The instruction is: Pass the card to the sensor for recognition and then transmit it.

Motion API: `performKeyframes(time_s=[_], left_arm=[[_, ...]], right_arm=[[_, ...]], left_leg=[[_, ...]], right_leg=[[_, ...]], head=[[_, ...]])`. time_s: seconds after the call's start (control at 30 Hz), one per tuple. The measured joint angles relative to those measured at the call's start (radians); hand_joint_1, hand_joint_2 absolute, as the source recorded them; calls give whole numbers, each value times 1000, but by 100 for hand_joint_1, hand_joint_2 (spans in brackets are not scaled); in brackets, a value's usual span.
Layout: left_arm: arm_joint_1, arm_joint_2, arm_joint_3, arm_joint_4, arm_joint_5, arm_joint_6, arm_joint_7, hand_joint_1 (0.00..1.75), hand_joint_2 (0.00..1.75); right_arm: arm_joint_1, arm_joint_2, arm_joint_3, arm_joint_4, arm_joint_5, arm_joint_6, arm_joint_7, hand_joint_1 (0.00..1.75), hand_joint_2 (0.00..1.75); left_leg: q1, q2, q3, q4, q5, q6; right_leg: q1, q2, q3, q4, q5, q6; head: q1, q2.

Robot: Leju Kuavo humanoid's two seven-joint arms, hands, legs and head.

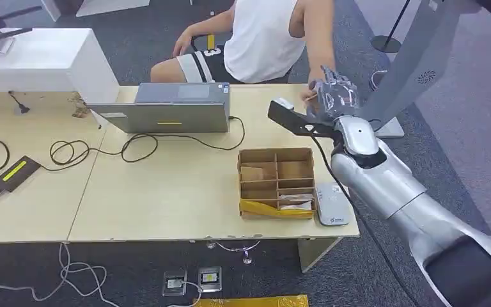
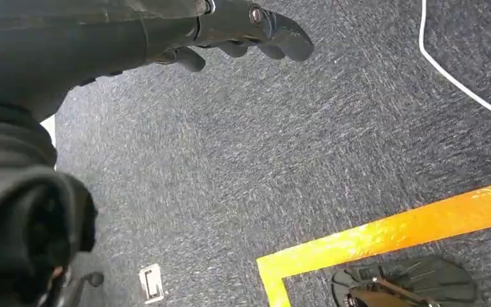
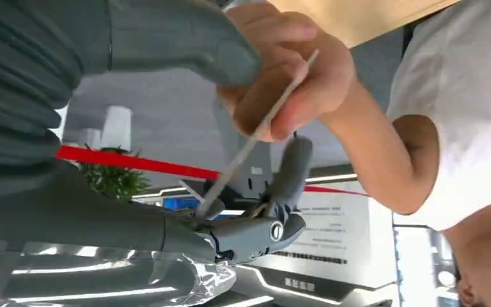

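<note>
My right hand (image 1: pixel 334 94) is raised over the table's far right corner, in front of a seated person in a white top (image 1: pixel 262 38). In the right wrist view a thin white card (image 3: pixel 256 134) shows edge-on. One end sits in my right hand (image 3: pixel 243 224) between the thumb (image 3: pixel 185 45) and the dark fingers (image 3: pixel 291 173). The person's hand (image 3: pixel 288 77) grips the other end. The person's hand (image 1: pixel 308 96) meets mine in the head view. A small grey-white sensor (image 1: pixel 331 203) lies on the table near its front right edge. My left hand (image 2: pixel 243 29) hangs over the carpet and holds nothing.
A divided cardboard box (image 1: pixel 275 181) stands beside the sensor on the wooden table (image 1: pixel 166 192). An open laptop (image 1: pixel 166 109), black cables (image 1: pixel 134 144) and a power adapter (image 1: pixel 16 173) lie further left. A grey stand (image 1: pixel 415 57) rises just past the table's right end.
</note>
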Motion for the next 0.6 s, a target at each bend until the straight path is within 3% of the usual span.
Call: performKeyframes(time_s=[0.1,0.23,0.4,0.5,0.6], left_arm=[[1,0,0,0,0,3,0,0,0],[7,-1,0,0,0,15,0,0,0],[14,-3,0,0,2,17,0,0,0],[17,-3,0,0,8,25,-2,0,0],[28,-4,0,1,25,35,-21,0,0]], right_arm=[[0,0,10,7,-6,-25,1,0,175],[11,0,12,3,-63,-131,-19,0,175],[34,-3,10,-30,-111,-180,-47,0,175],[69,-5,-5,-73,-207,-250,-121,0,175],[169,-12,-32,-204,-363,-309,-249,0,175]], left_leg=[[0,0,0,0,0,0],[0,1,1,0,0,0],[0,2,1,0,0,0],[0,1,2,0,0,0],[0,2,4,0,-1,-1]], right_leg=[[0,0,0,0,0,0],[0,1,0,0,0,0],[0,1,0,0,0,0],[0,1,0,0,0,0],[1,3,1,0,0,0]], head=[[0,0],[0,0],[0,0],[0,0],[0,0]])
